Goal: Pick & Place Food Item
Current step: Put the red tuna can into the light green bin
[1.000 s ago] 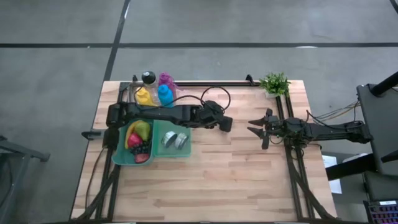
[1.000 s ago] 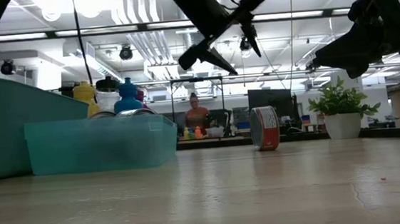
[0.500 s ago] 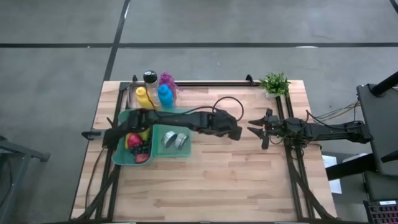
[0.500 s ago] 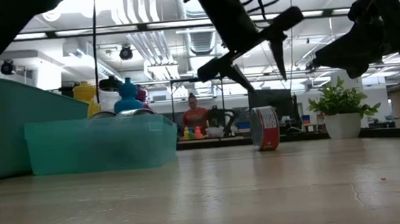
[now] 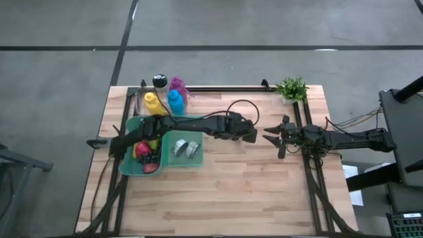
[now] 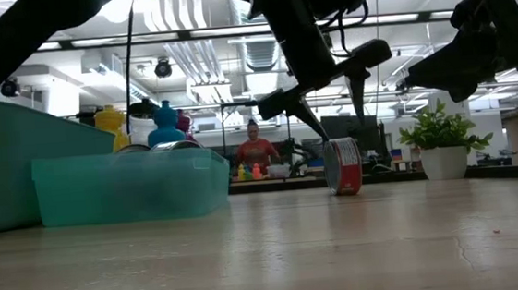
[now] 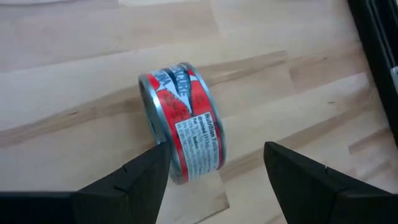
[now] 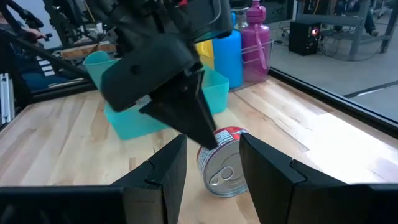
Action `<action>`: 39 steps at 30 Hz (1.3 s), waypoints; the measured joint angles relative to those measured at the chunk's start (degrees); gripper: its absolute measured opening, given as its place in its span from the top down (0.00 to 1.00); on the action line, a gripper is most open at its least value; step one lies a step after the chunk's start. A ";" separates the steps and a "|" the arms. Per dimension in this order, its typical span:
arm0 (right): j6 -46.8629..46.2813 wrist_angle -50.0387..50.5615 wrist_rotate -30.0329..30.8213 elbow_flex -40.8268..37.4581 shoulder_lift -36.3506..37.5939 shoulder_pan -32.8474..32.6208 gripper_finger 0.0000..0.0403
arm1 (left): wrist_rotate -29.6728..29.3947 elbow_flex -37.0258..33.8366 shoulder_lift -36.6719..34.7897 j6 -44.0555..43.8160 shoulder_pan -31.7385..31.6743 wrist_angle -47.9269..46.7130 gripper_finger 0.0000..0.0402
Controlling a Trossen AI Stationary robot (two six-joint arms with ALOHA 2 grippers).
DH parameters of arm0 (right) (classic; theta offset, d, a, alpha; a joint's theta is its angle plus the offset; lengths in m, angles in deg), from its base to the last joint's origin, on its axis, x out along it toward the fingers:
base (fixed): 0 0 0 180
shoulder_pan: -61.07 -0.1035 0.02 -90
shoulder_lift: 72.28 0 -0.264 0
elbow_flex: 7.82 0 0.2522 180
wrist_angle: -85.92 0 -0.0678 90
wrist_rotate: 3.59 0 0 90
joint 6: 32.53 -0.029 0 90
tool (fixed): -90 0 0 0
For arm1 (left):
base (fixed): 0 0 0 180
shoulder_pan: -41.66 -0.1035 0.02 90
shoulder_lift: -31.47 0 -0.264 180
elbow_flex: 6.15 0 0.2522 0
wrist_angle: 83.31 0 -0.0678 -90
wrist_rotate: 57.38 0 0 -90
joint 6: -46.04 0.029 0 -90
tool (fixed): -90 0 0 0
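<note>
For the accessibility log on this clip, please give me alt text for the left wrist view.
A short round metal can with a red printed label stands on its edge on the light wooden tabletop. The left end effector is open above it, one dark finger on each side of the can and neither touching it.

The table (image 5: pixel 251 185) is pale butcher-block wood, planked and matt, with visible grain. The tin can (image 7: pixel 181 130) has bright metal rims, a glossy red paper label and a shiny pull-tab lid. The bin (image 5: pixel 192 163) is translucent teal plastic. The bottles (image 5: pixel 175 100) look like smooth coloured plastic. The left fingers (image 7: pixel 130 180) are matt black.
</note>
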 joint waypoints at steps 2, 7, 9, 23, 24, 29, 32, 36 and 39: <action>-0.02 -0.01 0.00 0.00 -0.02 0.01 0.64 | -0.74 0.00 0.00 0.03 -0.09 0.02 0.34; -0.02 0.00 0.00 0.00 -0.02 0.00 0.64 | -2.11 -0.02 0.00 0.92 -0.40 0.13 0.34; -0.02 0.00 0.00 0.00 -0.02 0.00 0.64 | -2.79 -0.14 0.00 1.15 -0.51 -0.07 0.34; -0.02 0.02 0.02 0.00 -0.02 0.00 0.64 | -0.53 -9.53 -0.04 0.91 -1.15 8.97 0.34; -0.02 0.00 0.02 0.00 -0.04 0.00 0.64 | -0.26 -9.87 -0.04 0.61 -1.20 8.95 0.34; -0.02 0.00 0.02 0.00 -0.04 0.01 0.64 | 0.42 -11.38 -0.04 -0.77 -1.54 9.98 0.34; -0.02 0.00 0.02 0.00 -0.04 0.00 0.64 | 0.44 -11.43 -0.04 -0.54 -1.58 10.10 0.34; -0.02 0.00 0.02 0.00 -0.04 0.01 0.64 | 1.08 -11.44 -0.04 0.45 -1.58 10.55 0.34; -0.01 0.00 0.02 0.00 -0.04 0.00 0.64 | 1.56 -11.47 -0.04 3.25 -1.58 12.24 0.38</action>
